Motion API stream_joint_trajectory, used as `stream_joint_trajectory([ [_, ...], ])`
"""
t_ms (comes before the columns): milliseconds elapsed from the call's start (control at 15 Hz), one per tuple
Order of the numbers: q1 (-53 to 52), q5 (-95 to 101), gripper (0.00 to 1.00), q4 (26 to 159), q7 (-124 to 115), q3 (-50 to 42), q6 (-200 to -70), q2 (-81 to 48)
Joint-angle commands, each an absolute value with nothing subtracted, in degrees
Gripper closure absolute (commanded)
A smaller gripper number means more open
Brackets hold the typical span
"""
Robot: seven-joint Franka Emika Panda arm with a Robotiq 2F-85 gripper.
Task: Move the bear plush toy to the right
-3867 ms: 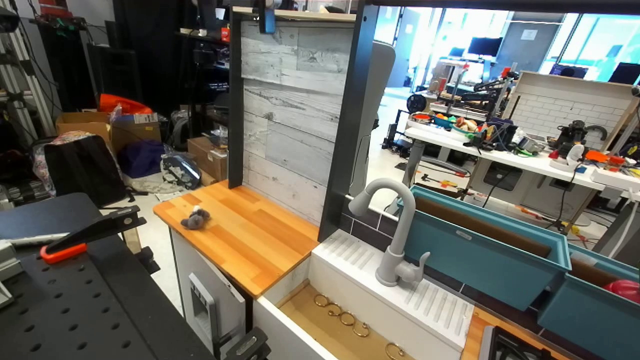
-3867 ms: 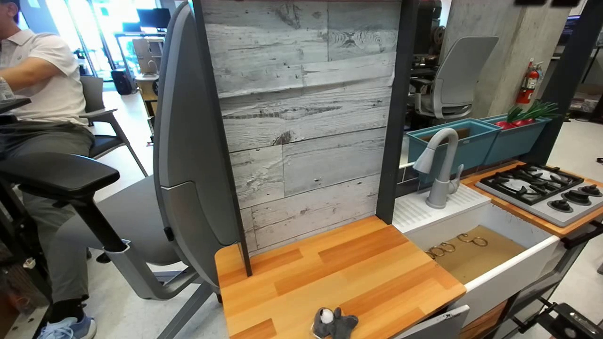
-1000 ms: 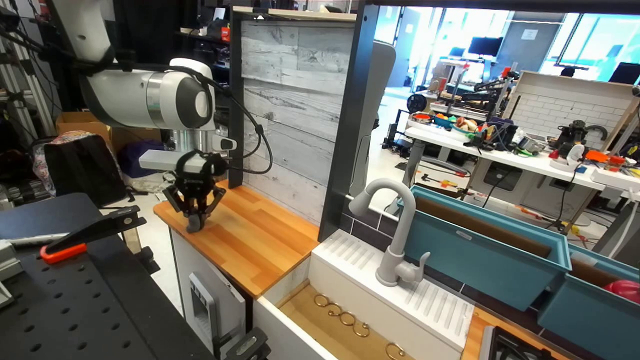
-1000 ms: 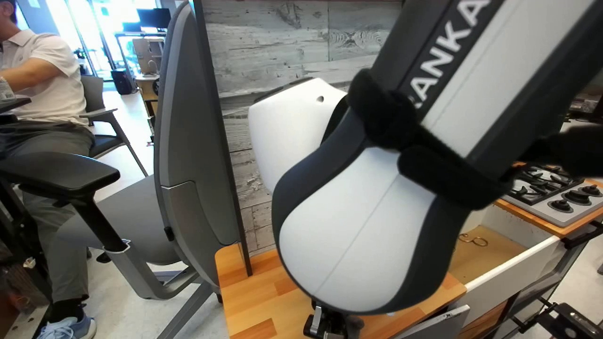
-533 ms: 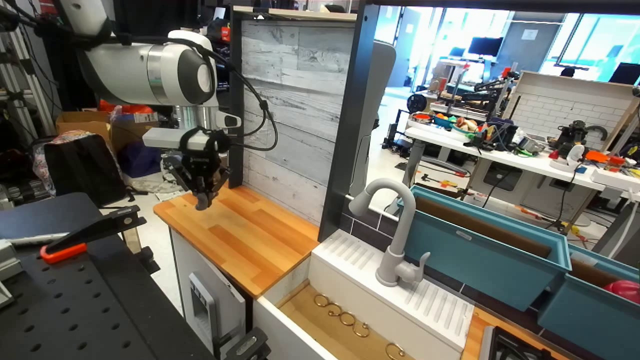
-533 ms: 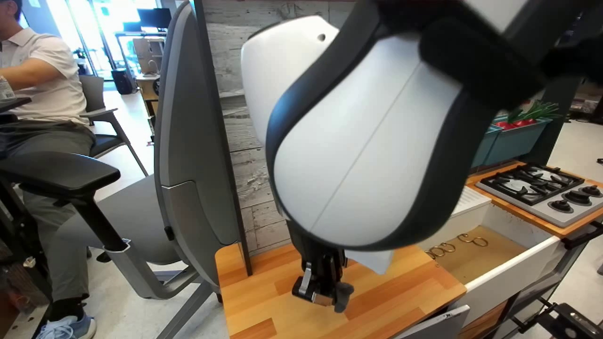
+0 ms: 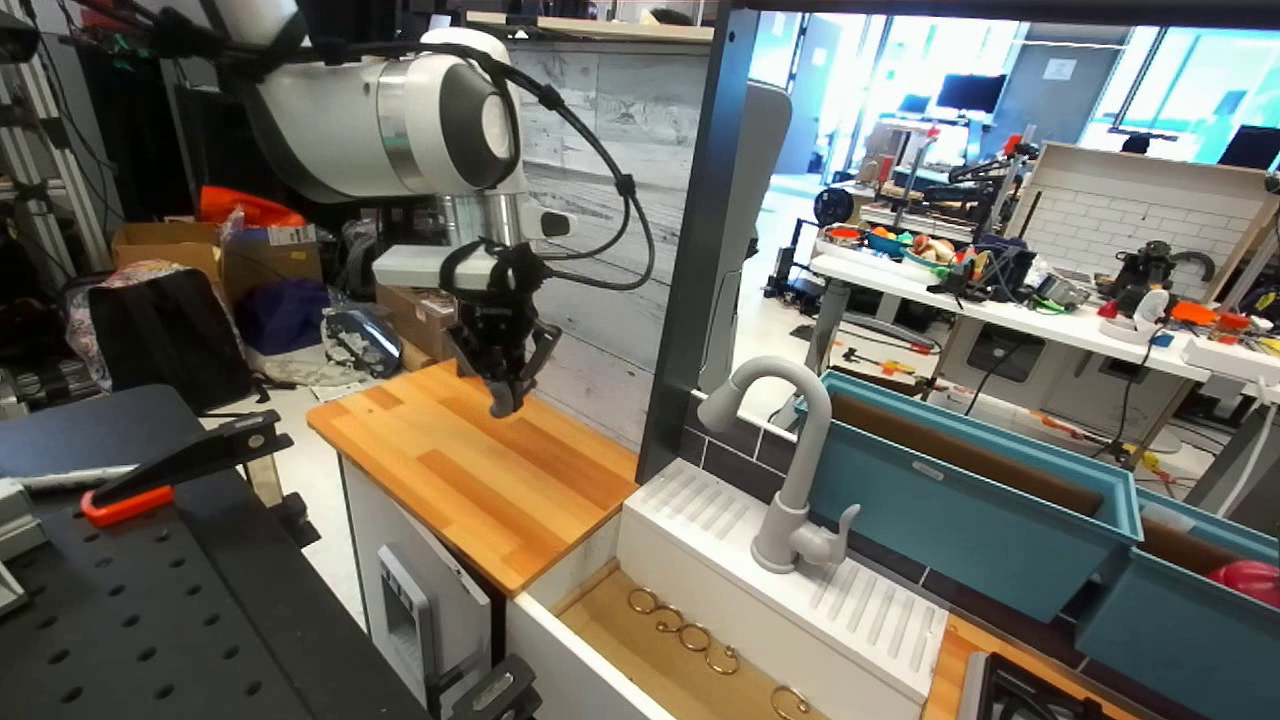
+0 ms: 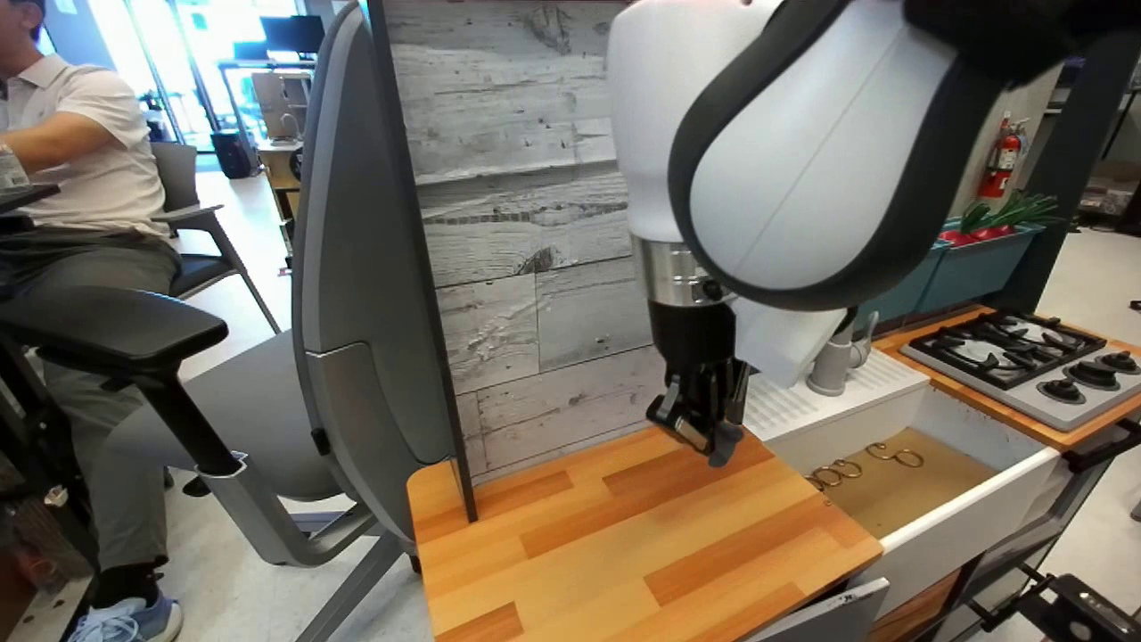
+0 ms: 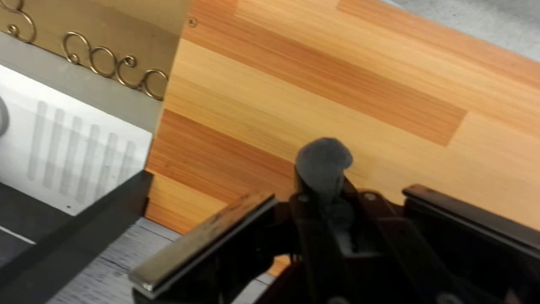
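In an exterior view, bear plush toy (image 7: 502, 404): a small grey lump clamped in the gripper (image 7: 507, 386), protruding below it, held above the wooden counter (image 7: 480, 480).
Far edge: a grey plank panel (image 7: 620, 120) stands there; the white sink (image 7: 780, 635) lies to the right.
Room beyond: a backpack (image 7: 165, 345) on the left, a cluttered white table (image 7: 1075, 328) far to the right.
Faucet (image 7: 800, 470): one, grey.
Teal planters (image 7: 950, 525): two, right of the faucet.
In an exterior view, robot arm (image 8: 802, 178): fills much of the right, its gripper pointing down with the toy at the lower end, apart from the counter.
Left side: a grey chair (image 8: 361, 250) near, one seated person (image 8: 89, 169) farther off.
Right side: one stove (image 8: 1074, 412) with three knobs (image 8: 1061, 390); one red fire extinguisher (image 8: 1002, 165) farther off.
Wrist view, grip: the gripper presses the toy from both sides; one rounded end sticks out, the rest is in shadow.
Drainboard grooves (image 9: 87, 162): six, left of the counter.
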State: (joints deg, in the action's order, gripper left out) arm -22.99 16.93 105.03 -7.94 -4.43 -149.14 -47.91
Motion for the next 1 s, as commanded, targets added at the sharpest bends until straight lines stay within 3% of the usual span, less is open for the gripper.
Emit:
stream_joint_trajectory([
  [0,-21.86,17.64,0.97,105.12,-11.0,-6.72,-149.29,-47.41],
  [933,-19.5,15.87,0.97,96.12,-11.91,-6.96,-144.06,-57.96],
])
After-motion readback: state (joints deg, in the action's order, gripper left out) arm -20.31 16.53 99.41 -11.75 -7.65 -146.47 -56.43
